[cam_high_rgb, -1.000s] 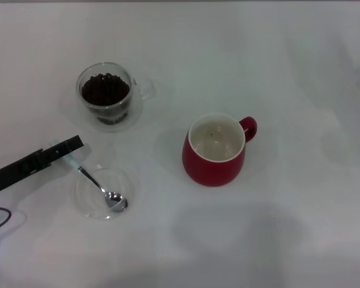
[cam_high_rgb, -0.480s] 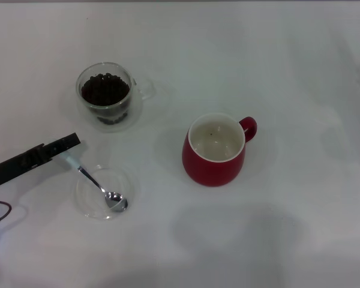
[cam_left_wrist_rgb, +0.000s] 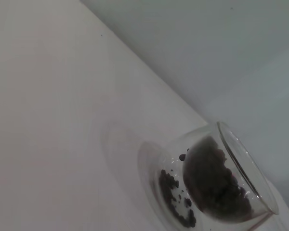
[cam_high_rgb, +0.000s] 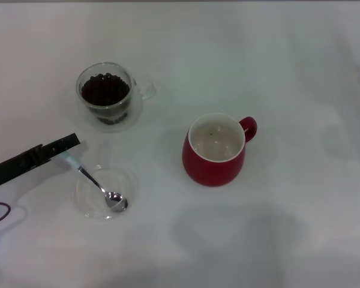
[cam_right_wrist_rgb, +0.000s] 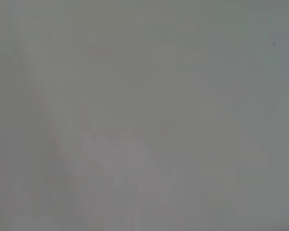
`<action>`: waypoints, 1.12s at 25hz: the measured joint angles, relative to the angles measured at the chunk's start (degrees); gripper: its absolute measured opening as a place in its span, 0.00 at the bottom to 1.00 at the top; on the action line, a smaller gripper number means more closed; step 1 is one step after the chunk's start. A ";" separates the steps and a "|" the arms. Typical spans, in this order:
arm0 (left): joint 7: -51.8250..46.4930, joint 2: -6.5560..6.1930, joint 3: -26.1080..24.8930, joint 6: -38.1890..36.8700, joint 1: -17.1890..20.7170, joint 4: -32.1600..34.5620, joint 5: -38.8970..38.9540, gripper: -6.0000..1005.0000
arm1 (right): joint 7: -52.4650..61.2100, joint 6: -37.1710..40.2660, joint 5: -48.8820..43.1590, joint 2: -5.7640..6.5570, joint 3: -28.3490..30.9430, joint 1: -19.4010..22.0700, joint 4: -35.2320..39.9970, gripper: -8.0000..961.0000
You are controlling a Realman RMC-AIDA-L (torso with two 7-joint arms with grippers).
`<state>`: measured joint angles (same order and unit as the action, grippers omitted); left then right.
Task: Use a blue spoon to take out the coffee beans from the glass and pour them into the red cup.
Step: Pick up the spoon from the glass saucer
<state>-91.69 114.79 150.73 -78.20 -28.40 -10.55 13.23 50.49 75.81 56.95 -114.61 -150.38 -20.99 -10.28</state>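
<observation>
The blue spoon (cam_high_rgb: 96,182) lies with its silver bowl in a shallow clear dish (cam_high_rgb: 89,201); its pale blue handle sticks out over the dish's far left rim. My left gripper (cam_high_rgb: 68,144) reaches in low from the left, its tip right at the end of that handle. The glass (cam_high_rgb: 108,99) stands behind it, well filled with coffee beans (cam_high_rgb: 105,90). In the left wrist view the glass (cam_left_wrist_rgb: 243,166) and its coffee beans (cam_left_wrist_rgb: 209,185) show close up. The red cup (cam_high_rgb: 215,161) stands right of centre, handle to the far right. My right gripper is out of view.
Everything stands on a plain white table (cam_high_rgb: 288,240). A single dark speck lies inside the cream-white inside of the red cup. The right wrist view shows only a plain grey surface.
My left gripper has closed on the spoon's pale blue handle. The spoon, glass and cup have stayed put.
</observation>
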 joint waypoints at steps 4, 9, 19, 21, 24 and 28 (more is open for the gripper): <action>-0.02 0.19 0.00 -0.06 0.26 0.00 0.00 0.34 | -0.02 -0.08 0.00 -0.02 0.00 -0.25 0.00 0.91; -0.03 0.31 0.18 -0.11 0.52 0.04 0.01 0.33 | -0.04 -0.12 0.00 -0.08 0.00 -0.38 0.00 0.91; 0.41 0.44 0.71 -0.10 1.12 0.00 0.12 0.31 | -0.04 -0.13 0.71 -0.09 0.00 -0.18 0.68 0.91; 0.49 0.44 0.71 -0.06 1.24 0.00 0.36 0.31 | -0.03 -0.13 0.72 -0.09 0.00 -0.26 0.69 0.91; 0.52 0.44 0.69 -0.01 1.29 0.00 0.41 0.30 | -0.02 -0.13 0.74 -0.09 0.00 -0.32 0.71 0.91; 0.68 0.44 0.61 0.01 1.29 0.00 0.45 0.27 | -0.01 -0.13 0.77 -0.09 0.00 -0.29 0.71 0.91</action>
<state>-91.01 115.23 151.34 -78.19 -27.11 -10.55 13.68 50.48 75.68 57.72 -114.70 -150.38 -21.28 -9.58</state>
